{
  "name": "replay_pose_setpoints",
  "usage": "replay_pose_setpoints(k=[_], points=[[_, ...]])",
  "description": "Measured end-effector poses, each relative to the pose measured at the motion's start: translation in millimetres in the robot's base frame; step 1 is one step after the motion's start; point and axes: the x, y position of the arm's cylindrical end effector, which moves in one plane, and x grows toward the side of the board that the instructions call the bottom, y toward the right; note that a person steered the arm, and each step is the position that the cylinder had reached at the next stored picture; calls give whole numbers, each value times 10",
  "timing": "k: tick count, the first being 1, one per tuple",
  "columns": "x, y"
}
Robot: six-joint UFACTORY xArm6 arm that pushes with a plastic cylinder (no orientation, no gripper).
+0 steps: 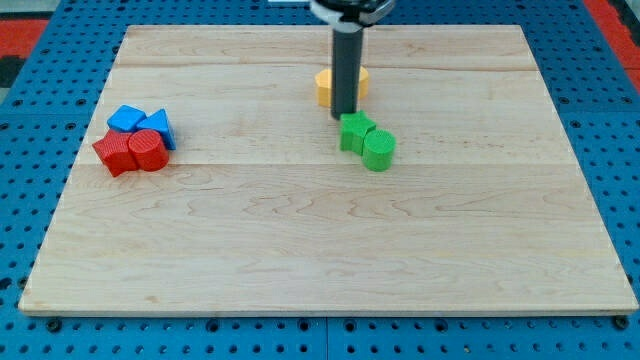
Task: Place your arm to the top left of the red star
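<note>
The red star [113, 155] lies near the board's left edge, touching a red cylinder [148, 150] on its right. My tip [344, 118] is far to the view's right of the red star, at the board's upper middle. It stands just above and left of a green star [353, 131] and in front of a yellow block [327, 87], which the rod partly hides.
A blue block [125, 119] and a blue triangle [159, 127] sit just above the two red blocks. A green cylinder [379, 151] touches the green star's lower right. The wooden board [320, 240] lies on a blue pegboard.
</note>
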Motion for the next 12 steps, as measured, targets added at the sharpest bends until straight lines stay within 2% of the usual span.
replay_pose_setpoints(k=[1,2,3,4,5,6,7,9,11,12], points=[[312,125],[421,104],[294,-791],[446,-1363],[1092,-1624],[1203,-2543],[1188,-3214],[1141,-3226],[355,-3223],[329,-3165]])
